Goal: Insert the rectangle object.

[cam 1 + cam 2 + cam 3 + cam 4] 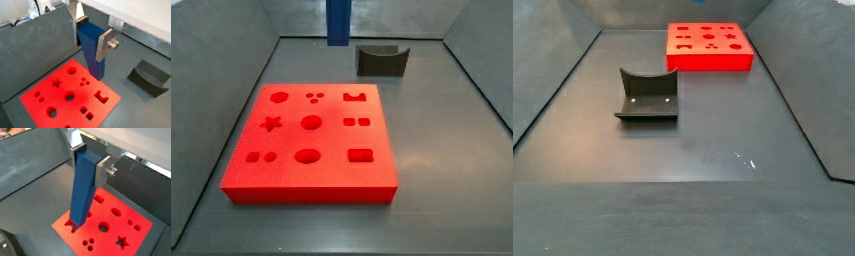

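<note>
My gripper (90,31) is shut on the rectangle object (91,52), a long blue bar held upright by its upper end between the silver fingers (105,45). Both wrist views show the grip, and the bar also shows in the other wrist view (83,188). The bar's lower end hangs in the air above the red block (67,97) with shaped holes, near one edge of it (127,225). In a side view only the bar's lower part (338,22) shows, high over the block's far side (311,140); the gripper is out of that frame.
The small dark grey holder (381,60) with a curved notch stands on the floor beyond the red block. It also shows in a wrist view (150,77) and a side view (647,95). Grey walls enclose the floor (714,160).
</note>
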### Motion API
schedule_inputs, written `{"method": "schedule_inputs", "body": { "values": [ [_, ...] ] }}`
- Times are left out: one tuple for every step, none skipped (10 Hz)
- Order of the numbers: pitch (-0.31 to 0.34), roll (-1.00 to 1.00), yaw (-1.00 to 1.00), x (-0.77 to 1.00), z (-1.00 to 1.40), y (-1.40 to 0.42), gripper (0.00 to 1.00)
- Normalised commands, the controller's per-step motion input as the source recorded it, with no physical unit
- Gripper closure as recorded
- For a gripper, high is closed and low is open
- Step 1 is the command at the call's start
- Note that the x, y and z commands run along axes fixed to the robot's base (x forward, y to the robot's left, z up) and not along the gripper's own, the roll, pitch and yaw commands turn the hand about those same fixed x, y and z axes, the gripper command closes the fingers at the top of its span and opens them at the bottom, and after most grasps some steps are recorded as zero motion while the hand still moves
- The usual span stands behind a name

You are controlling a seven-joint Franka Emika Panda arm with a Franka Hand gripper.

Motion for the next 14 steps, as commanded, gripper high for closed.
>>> {"method": "schedule_inputs", "body": {
  "values": [
    [0.000,-0.12,0.00,-0.07,-0.08,0.00,1.00],
    [0.000,0.00,0.00,-0.04,0.00,0.00,1.00],
    [0.000,0.00,0.26,-0.07,-0.41,-0.83,1.00],
    [0.141,0.00,0.01,0.01,-0.79,-1.00,1.00],
    [0.084,0.00,0.00,0.02,-0.67,-1.00,1.00],
    [0.023,-0.12,0.00,0.02,-0.45,-1.00,1.00],
    [0.019,-0.40,0.00,0.11,-0.01,-0.77,1.00],
    [0.093,-0.50,0.00,0.32,0.15,-0.58,1.00],
    [0.101,-0.50,0.00,0.38,0.20,-0.54,1.00],
    [0.104,-0.50,0.00,0.39,0.19,-0.54,1.00],
    [0.130,-0.50,0.00,0.36,0.18,-0.50,1.00],
    [0.059,0.14,0.04,0.00,0.08,-0.13,1.00],
    [-0.171,-0.07,0.03,-0.01,-0.37,-0.13,1.00],
    [-0.070,-0.14,0.07,0.14,-0.85,-0.05,1.00]
  ]
}}
